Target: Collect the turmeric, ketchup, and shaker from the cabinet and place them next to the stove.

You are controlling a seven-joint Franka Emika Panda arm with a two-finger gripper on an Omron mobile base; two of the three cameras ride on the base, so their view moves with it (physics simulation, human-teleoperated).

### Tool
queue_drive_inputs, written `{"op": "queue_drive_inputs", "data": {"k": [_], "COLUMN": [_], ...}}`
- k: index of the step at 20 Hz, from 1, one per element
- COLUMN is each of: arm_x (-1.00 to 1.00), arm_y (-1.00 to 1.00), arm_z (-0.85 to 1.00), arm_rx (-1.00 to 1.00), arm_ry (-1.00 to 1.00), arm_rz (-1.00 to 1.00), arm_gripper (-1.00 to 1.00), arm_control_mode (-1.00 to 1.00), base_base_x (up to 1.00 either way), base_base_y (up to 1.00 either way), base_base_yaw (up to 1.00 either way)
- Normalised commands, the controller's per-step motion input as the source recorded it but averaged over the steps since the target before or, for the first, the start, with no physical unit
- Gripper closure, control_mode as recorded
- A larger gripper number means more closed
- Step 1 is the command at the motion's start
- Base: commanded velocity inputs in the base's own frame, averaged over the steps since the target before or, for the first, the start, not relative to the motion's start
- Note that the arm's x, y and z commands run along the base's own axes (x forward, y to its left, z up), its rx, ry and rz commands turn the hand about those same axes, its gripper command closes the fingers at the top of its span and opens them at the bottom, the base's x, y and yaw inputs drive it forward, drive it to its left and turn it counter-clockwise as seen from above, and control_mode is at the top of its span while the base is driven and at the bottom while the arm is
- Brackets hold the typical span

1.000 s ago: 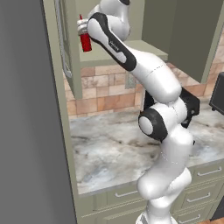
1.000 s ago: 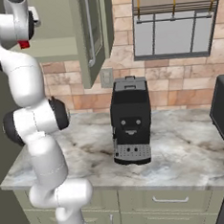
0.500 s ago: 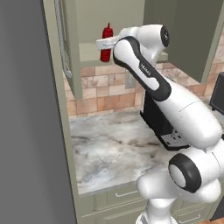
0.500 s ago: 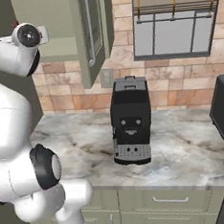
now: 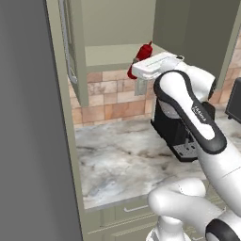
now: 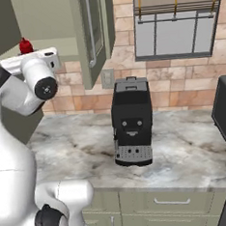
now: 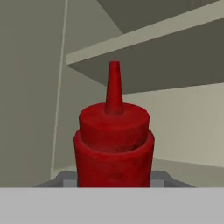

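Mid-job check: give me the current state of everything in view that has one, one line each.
ketchup: held in the claw, lifted in front of the open cabinet, nozzle tilted in the left base view.
claw: shut on the ketchup.
cabinet: door open, visible shelf bare.
coffee machine: upright on the marble counter, untouched.

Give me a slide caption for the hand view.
Gripper shut on a red ketchup bottle, its nozzle up, before the open cabinet's shelf.
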Motion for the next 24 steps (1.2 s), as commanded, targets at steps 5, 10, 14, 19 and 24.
{"op": "queue_drive_inputs", "data": {"k": [5,10,14,19,24], "arm_x": [-1.0,-1.0,-0.99,-0.89,-0.61], "arm_y": [-0.39,-0.19,-0.14,-0.09,0.0], "arm_z": [0.02,-0.2,-0.45,-0.57,-0.54], "arm_rx": [0.0,-0.01,-0.04,-0.07,-0.09], "arm_ry": [-0.07,-0.01,0.0,0.0,0.0], "arm_rz": [0.01,0.06,0.12,0.19,0.11], "arm_gripper": [1.0,1.0,1.0,1.0,1.0], "arm_control_mode": [-1.0,-1.0,-1.0,-1.0,1.0], "base_base_x": [0.0,0.0,0.0,0.0,-0.15], "base_base_y": [0.0,0.0,0.0,0.0,0.0], "base_base_yaw": [0.0,0.0,0.0,0.0,0.02]}}
